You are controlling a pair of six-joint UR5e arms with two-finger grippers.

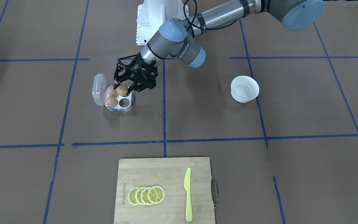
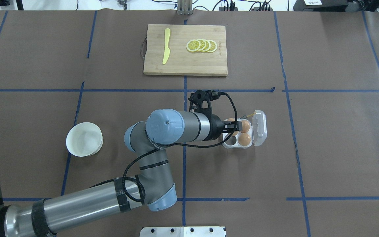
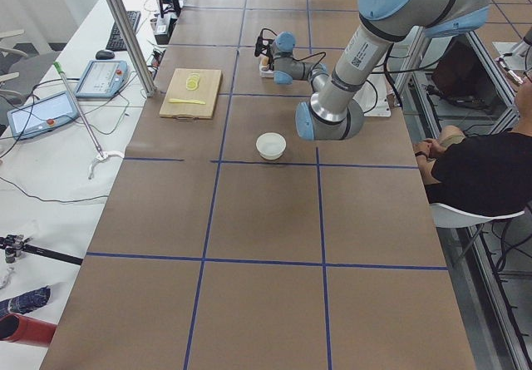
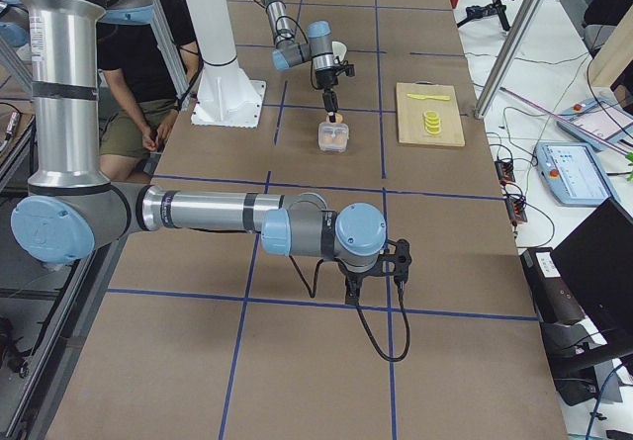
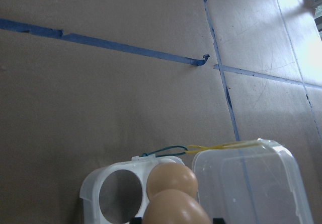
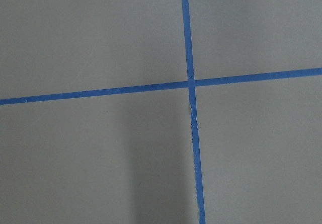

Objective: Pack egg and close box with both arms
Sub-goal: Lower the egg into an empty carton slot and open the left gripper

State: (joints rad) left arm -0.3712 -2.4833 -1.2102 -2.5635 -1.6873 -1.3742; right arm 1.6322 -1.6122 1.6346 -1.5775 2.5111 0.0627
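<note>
The box (image 1: 129, 106) is a clear four-cup carton with its lid (image 1: 99, 87) hinged open. Two eggs (image 1: 112, 101) sit in the cups beside the lid. My left gripper (image 1: 123, 84) is shut on the third egg (image 1: 122, 90) and holds it just above the cups away from the lid. One of those cups (image 1: 124, 102) shows empty. The left wrist view shows the held egg (image 5: 176, 211), a seated egg (image 5: 171, 177), an empty cup (image 5: 119, 199) and the yellow string (image 5: 226, 146). My right gripper (image 4: 354, 292) hovers over bare table far from the box; it is open.
A white bowl (image 1: 244, 88) stands on the robot's left side of the table. A wooden cutting board (image 1: 166, 174) with lemon slices (image 1: 146, 195) and a yellow knife (image 1: 187, 194) lies at the far edge. A seated person (image 3: 474, 170) is beside the table.
</note>
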